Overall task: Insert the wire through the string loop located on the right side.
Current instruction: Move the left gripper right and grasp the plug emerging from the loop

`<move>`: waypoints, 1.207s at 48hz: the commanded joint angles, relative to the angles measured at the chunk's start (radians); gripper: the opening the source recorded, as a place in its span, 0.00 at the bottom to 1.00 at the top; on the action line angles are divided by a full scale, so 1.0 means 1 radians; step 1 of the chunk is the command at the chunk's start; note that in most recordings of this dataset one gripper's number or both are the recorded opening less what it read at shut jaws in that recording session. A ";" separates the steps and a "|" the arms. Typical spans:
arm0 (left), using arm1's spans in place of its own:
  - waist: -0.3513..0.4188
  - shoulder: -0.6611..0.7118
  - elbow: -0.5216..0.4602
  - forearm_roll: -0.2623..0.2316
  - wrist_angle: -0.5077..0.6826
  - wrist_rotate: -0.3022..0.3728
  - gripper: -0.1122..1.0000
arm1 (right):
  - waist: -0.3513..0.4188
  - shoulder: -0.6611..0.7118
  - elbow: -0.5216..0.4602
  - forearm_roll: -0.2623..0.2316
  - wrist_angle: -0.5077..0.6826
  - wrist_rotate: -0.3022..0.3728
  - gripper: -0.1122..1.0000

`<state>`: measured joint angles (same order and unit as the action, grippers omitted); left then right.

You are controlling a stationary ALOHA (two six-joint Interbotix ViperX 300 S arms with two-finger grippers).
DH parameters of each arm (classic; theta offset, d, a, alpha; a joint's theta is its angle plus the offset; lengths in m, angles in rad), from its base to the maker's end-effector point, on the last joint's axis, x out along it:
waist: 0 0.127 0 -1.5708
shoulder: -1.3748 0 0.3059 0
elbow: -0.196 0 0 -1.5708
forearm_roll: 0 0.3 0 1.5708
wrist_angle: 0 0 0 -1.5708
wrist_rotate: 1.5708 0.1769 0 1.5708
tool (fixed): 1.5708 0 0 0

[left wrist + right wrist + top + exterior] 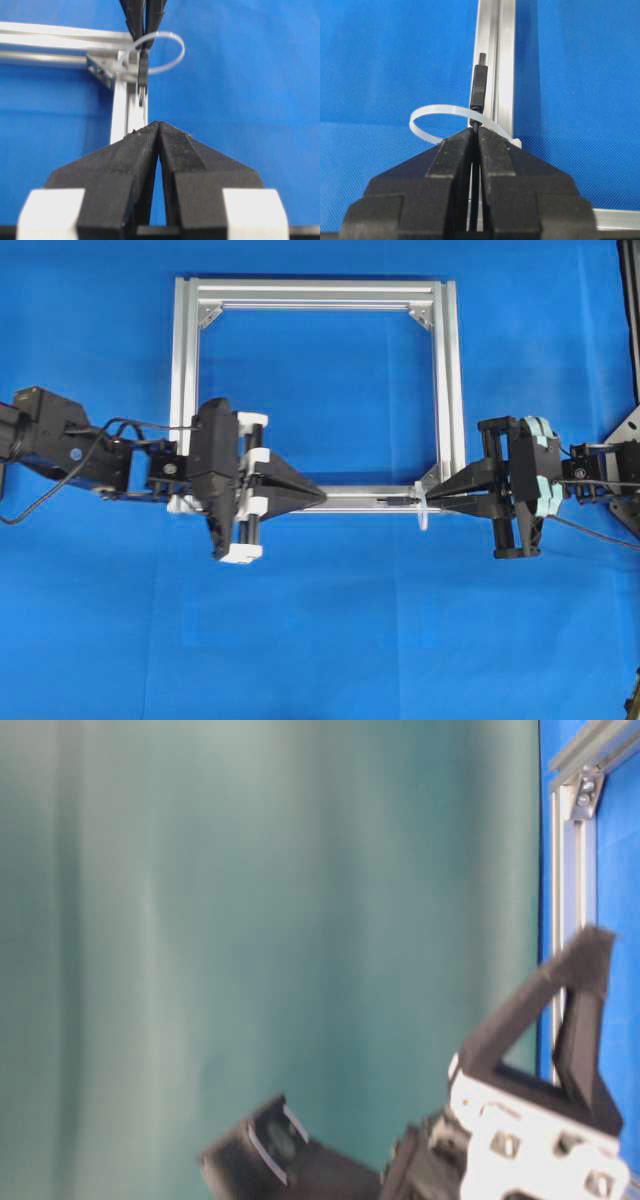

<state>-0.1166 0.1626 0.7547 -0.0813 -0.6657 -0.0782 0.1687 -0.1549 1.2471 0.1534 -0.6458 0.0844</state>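
My right gripper is shut on the thin black wire just behind its plug. The plug pokes forward past the whitish string loop and lies along the silver bar; the loop's band crosses over the wire at my fingertips. In the overhead view the plug of the wire sticks out left of the string loop, with the right gripper right behind it. My left gripper is shut on nothing, a short way left of the plug. From the left wrist, the left gripper faces the plug and loop.
The square silver frame lies on the blue cloth, with corner brackets inside its far corners. Both grippers sit over its near bar. The table-level view shows mostly a green backdrop, a frame bar and a black gripper finger.
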 commanded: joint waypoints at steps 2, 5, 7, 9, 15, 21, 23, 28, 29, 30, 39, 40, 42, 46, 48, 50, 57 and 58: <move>0.014 0.012 -0.084 0.000 0.048 0.005 0.10 | -0.002 -0.008 -0.017 0.002 -0.006 -0.002 0.08; 0.018 0.031 -0.127 0.000 0.072 0.014 0.10 | -0.002 -0.009 -0.018 0.002 -0.006 -0.002 0.08; 0.021 0.043 -0.155 0.000 0.089 0.017 0.10 | -0.002 -0.008 -0.018 0.002 -0.006 -0.002 0.08; 0.025 0.055 -0.186 0.002 0.107 0.018 0.10 | -0.002 -0.008 -0.018 0.002 -0.006 -0.002 0.08; 0.034 0.092 -0.268 0.000 0.169 0.018 0.10 | 0.000 -0.008 -0.020 0.002 -0.006 -0.002 0.08; 0.034 0.110 -0.321 0.000 0.198 0.018 0.10 | -0.002 -0.008 -0.020 0.002 -0.006 -0.002 0.08; 0.034 0.115 -0.330 0.000 0.202 0.018 0.10 | -0.002 -0.008 -0.020 0.002 -0.006 -0.002 0.08; 0.034 0.120 -0.341 0.000 0.207 0.018 0.10 | 0.000 -0.008 -0.021 0.002 -0.006 -0.002 0.08; 0.034 0.120 -0.341 0.002 0.207 0.018 0.10 | -0.002 -0.008 -0.021 0.002 -0.006 -0.002 0.08; 0.034 0.120 -0.336 0.002 0.207 0.018 0.10 | -0.002 -0.008 -0.021 0.002 -0.006 -0.002 0.08; 0.034 0.121 -0.333 0.000 0.218 0.017 0.10 | -0.002 -0.009 -0.021 0.002 -0.006 -0.002 0.08; 0.034 0.123 -0.334 0.002 0.221 0.017 0.10 | 0.000 -0.008 -0.021 0.002 -0.006 -0.002 0.08; 0.034 0.123 -0.334 0.000 0.221 0.018 0.11 | 0.000 -0.008 -0.021 0.002 -0.006 -0.002 0.08; 0.034 0.123 -0.339 0.000 0.222 0.015 0.18 | -0.002 -0.008 -0.023 0.002 -0.006 -0.002 0.08; 0.034 0.123 -0.339 0.000 0.221 0.015 0.27 | -0.002 -0.008 -0.023 0.002 -0.006 -0.002 0.08; 0.034 0.123 -0.341 0.000 0.221 0.015 0.37 | 0.000 -0.008 -0.023 0.002 -0.005 -0.002 0.08; 0.032 0.124 -0.345 0.000 0.221 0.015 0.77 | -0.002 -0.008 -0.025 0.002 -0.003 -0.002 0.08; 0.032 0.126 -0.347 0.000 0.222 0.015 0.82 | -0.002 -0.008 -0.023 0.002 -0.005 -0.002 0.08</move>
<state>-0.0844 0.3022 0.4341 -0.0813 -0.4403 -0.0614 0.1687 -0.1565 1.2410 0.1534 -0.6443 0.0844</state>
